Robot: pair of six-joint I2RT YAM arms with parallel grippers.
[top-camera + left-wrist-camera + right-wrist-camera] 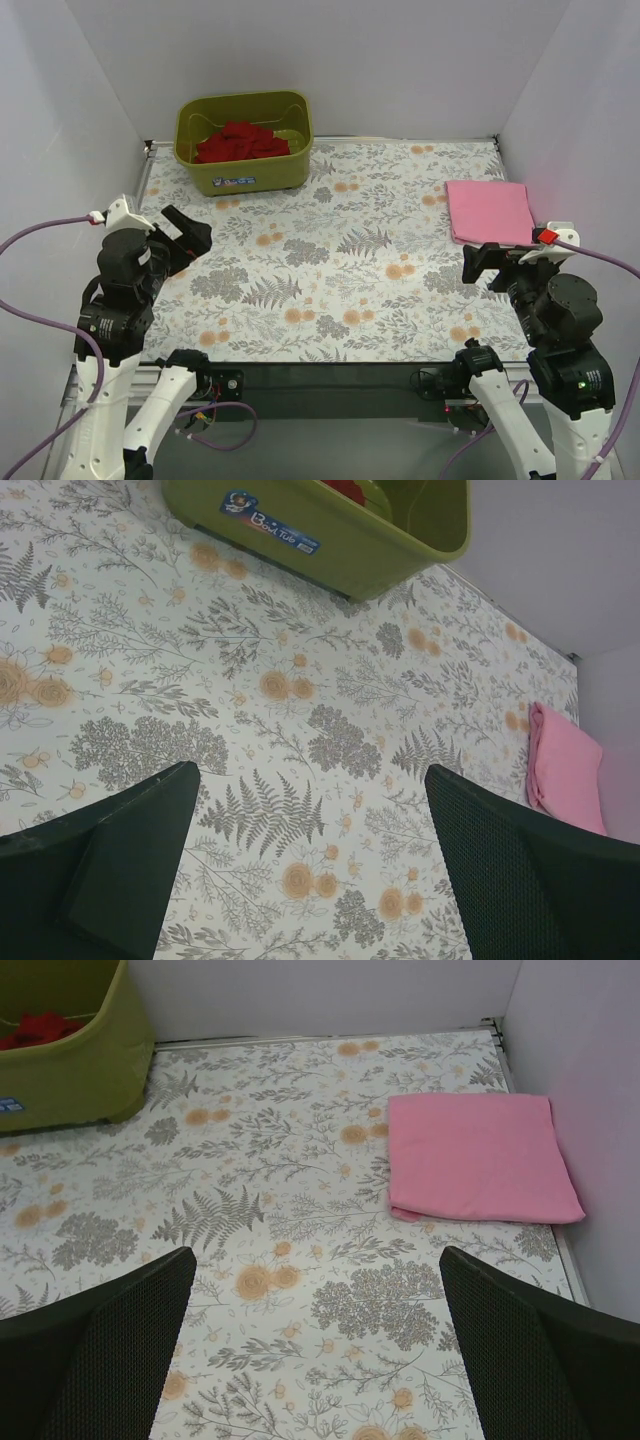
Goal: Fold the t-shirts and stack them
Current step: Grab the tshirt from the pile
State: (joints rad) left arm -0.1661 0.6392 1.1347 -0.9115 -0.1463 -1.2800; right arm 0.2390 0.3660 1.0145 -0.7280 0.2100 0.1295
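Note:
A deep red t-shirt (pixel 240 142) lies crumpled inside the olive-green tub (pixel 244 178) at the back left; a scrap of it (pixel 38 1030) shows in the right wrist view. A light pink t-shirt (pixel 489 211) lies folded flat at the right edge of the table, also seen as a folded pink t-shirt (pixel 478 1156) ahead of the right fingers and as a pink edge (pixel 566 770) in the left wrist view. My left gripper (pixel 192 236) hovers open over the left side, nothing between its fingers. My right gripper (pixel 488 262) hovers open just in front of the pink shirt, empty.
The floral tablecloth (pixel 340 260) covers the table. White walls close in the left, back and right sides. The tub (pixel 330 530) stands near the back left corner, with a blue label on its front.

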